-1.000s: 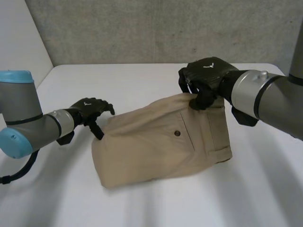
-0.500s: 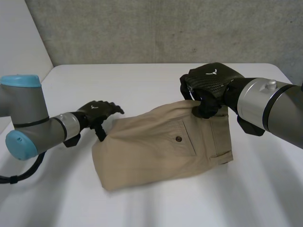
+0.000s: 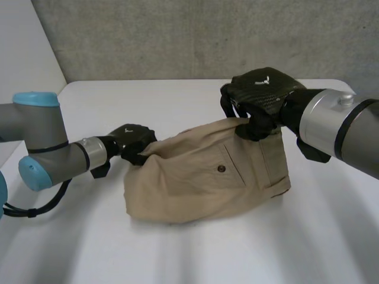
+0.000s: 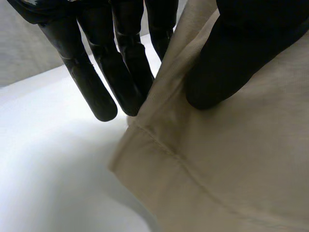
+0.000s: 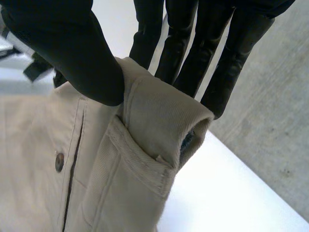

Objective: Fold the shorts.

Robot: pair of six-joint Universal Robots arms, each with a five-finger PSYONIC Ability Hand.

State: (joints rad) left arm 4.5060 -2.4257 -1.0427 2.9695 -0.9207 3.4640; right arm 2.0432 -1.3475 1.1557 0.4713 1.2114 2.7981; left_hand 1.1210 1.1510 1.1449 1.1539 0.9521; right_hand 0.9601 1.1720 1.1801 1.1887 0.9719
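Observation:
Tan shorts point(image 3: 201, 180) lie folded on the white table point(image 3: 177, 100), back pocket and button facing up. My left hand point(image 3: 135, 142) pinches the hem edge point(image 4: 159, 96) at the shorts' left end between thumb point(image 4: 227, 63) and fingers point(image 4: 120, 72), lifting it a little. At the upper right corner my right hand point(image 3: 257, 100) holds the waistband point(image 5: 159, 130), thumb point(image 5: 72, 53) on top and fingers point(image 5: 188, 48) behind, raised off the table. The cloth sags between the two hands.
A grey wall point(image 3: 207, 35) runs behind the table's far edge. Bare white tabletop point(image 3: 237, 248) lies in front of the shorts and to both sides. My right forearm point(image 3: 337, 133) reaches in over the table's right part.
My left hand has moved right to the shorts' left edge and shut on it, lifting that end. The right hand has kept its hold on the waistband.

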